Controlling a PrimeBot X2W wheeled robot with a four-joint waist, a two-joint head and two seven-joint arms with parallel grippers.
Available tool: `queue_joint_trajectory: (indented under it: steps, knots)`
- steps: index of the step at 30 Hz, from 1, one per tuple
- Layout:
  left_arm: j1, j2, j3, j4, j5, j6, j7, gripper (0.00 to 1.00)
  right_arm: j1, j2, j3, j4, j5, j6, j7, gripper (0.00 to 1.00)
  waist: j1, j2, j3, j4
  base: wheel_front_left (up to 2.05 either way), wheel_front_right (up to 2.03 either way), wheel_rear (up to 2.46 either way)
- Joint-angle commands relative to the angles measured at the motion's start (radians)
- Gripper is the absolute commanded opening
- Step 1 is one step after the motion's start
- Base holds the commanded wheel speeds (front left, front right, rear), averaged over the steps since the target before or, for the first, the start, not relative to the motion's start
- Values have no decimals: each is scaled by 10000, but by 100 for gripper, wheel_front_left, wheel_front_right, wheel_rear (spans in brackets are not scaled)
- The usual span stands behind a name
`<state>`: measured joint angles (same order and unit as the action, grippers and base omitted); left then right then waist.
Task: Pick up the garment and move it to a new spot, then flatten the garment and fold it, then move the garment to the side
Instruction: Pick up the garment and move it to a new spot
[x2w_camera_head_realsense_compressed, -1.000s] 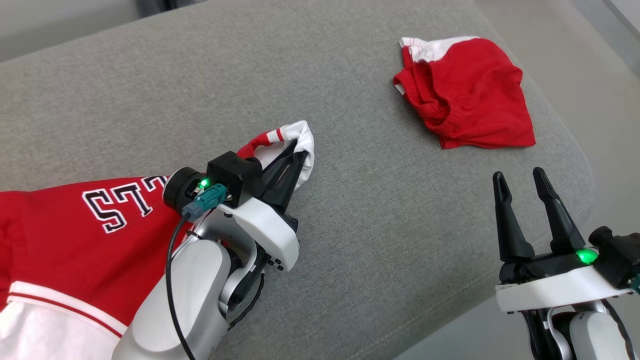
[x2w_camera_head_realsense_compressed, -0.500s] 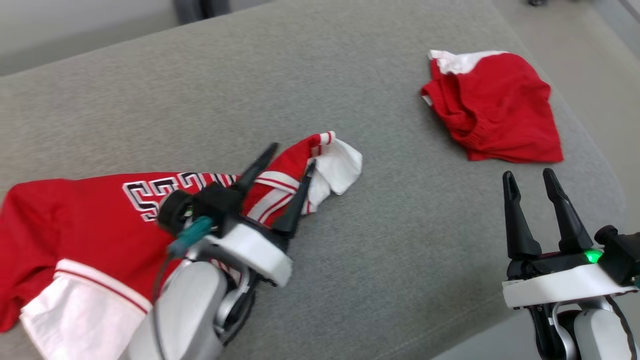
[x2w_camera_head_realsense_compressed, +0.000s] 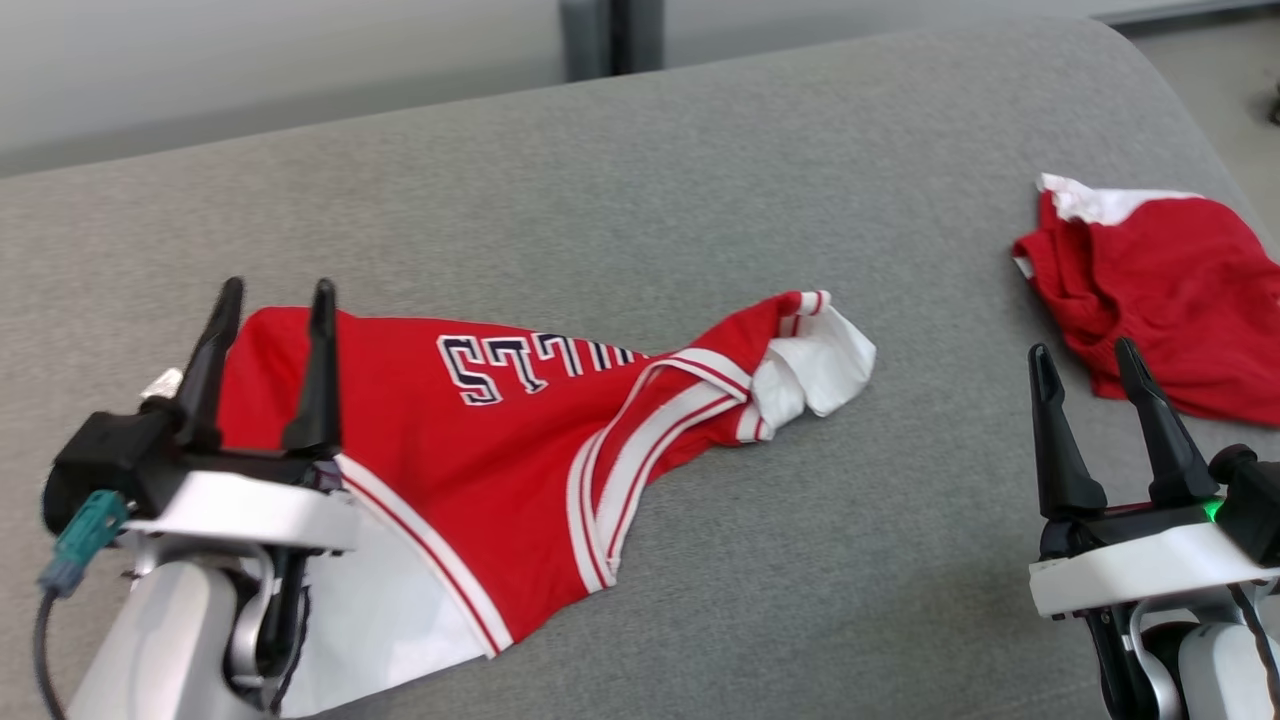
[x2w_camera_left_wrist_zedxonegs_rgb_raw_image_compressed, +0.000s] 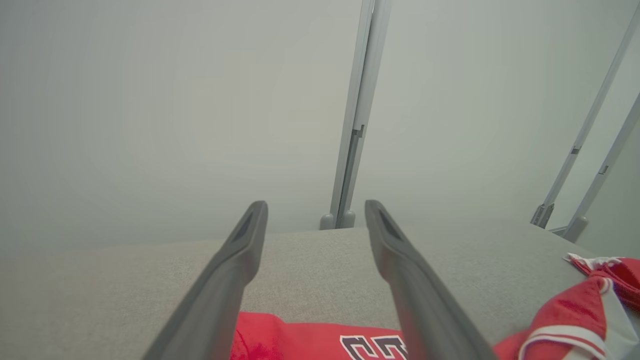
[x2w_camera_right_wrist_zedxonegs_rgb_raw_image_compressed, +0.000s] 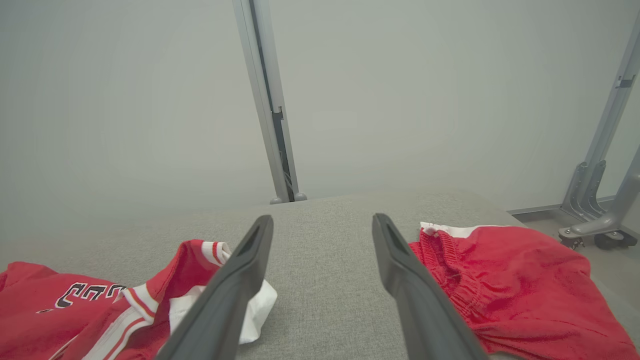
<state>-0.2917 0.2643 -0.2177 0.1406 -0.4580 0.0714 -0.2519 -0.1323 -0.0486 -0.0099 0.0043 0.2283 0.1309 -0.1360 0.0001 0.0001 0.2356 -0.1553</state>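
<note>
The garment (x2w_camera_head_realsense_compressed: 500, 430), a red jersey T-shirt with white sleeves, striped trim and black lettering, lies crumpled and stretched across the grey cushion (x2w_camera_head_realsense_compressed: 700, 180). One white sleeve end points right. My left gripper (x2w_camera_head_realsense_compressed: 277, 290) stands open at the garment's left end with nothing between its fingers. Its wrist view has the left gripper (x2w_camera_left_wrist_zedxonegs_rgb_raw_image_compressed: 315, 206) above the garment's red cloth (x2w_camera_left_wrist_zedxonegs_rgb_raw_image_compressed: 300, 340). My right gripper (x2w_camera_head_realsense_compressed: 1083, 350) is open and empty at the lower right, apart from the garment. Seen from the right wrist, the right gripper (x2w_camera_right_wrist_zedxonegs_rgb_raw_image_compressed: 322, 220) points between the garment (x2w_camera_right_wrist_zedxonegs_rgb_raw_image_compressed: 100, 305) and another red piece.
A second red cloth with a gathered waistband and a white edge, like shorts (x2w_camera_head_realsense_compressed: 1170, 290) (x2w_camera_right_wrist_zedxonegs_rgb_raw_image_compressed: 525, 280), lies at the cushion's right end. Bare grey cushion runs between the two pieces. A pale wall with a metal post (x2w_camera_left_wrist_zedxonegs_rgb_raw_image_compressed: 357, 115) stands behind, and wheeled frame legs (x2w_camera_right_wrist_zedxonegs_rgb_raw_image_compressed: 595, 220) at the right.
My left gripper has opened, let go of the white sleeve and drawn back to the garment's left end. The head camera has shifted. The right gripper stays open.
</note>
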Motion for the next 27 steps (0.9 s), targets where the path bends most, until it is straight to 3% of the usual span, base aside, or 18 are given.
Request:
queue_joint_trajectory:
  steps: [1,8,14,27]
  knots:
    - [176,111,156,-51,-57,-11,-63,100,129,-44,-44,-82,-93,-3,82,100,-1,-1,-292,375,0,0,0]
    - [1119,545,1272,-360,-329,-147,-105,100,422,-42,-159,-281,-247,-3,445,100,-1,-1,-711,877,0,0,0]
    - [2043,423,2001,-835,-207,-380,-107,100,721,-61,-213,-414,-321,-3,689,100,-1,-1,-1122,1059,0,0,0]
    - [3526,101,1732,-1230,189,-527,-12,100,1585,-127,-369,-687,-274,-3,1029,100,-1,-1,-1923,1156,0,0,0]
